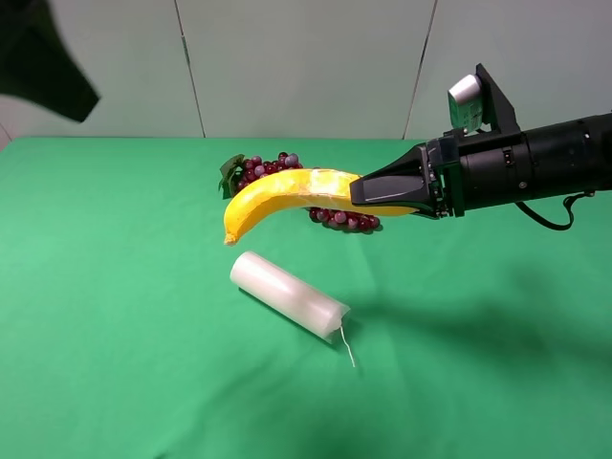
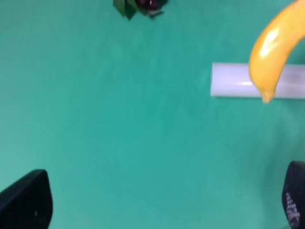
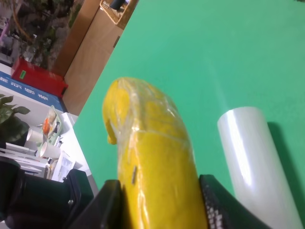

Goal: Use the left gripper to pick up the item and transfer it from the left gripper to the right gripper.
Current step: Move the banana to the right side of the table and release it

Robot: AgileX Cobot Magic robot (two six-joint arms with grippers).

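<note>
The yellow banana [image 1: 277,196] hangs in the air above the green table, in front of the grape bunch. My right gripper [image 1: 356,191] is shut on its thick end, reaching in from the right. In the right wrist view the banana [image 3: 152,157] sits clamped between the two black fingers [image 3: 102,205]. My left gripper [image 1: 57,76] is a dark shape high at the far left, well away from the banana. In the left wrist view its fingers [image 2: 26,200] stand wide apart and empty, and the banana's tip [image 2: 274,45] shows far off.
A white plastic-wrapped roll [image 1: 287,292] lies on the green cloth [image 1: 115,335] below the banana; it also shows in the left wrist view [image 2: 233,81]. The dark red grape bunch [image 1: 273,164] lies behind the banana. Boxes [image 3: 90,52] stand beyond the table edge.
</note>
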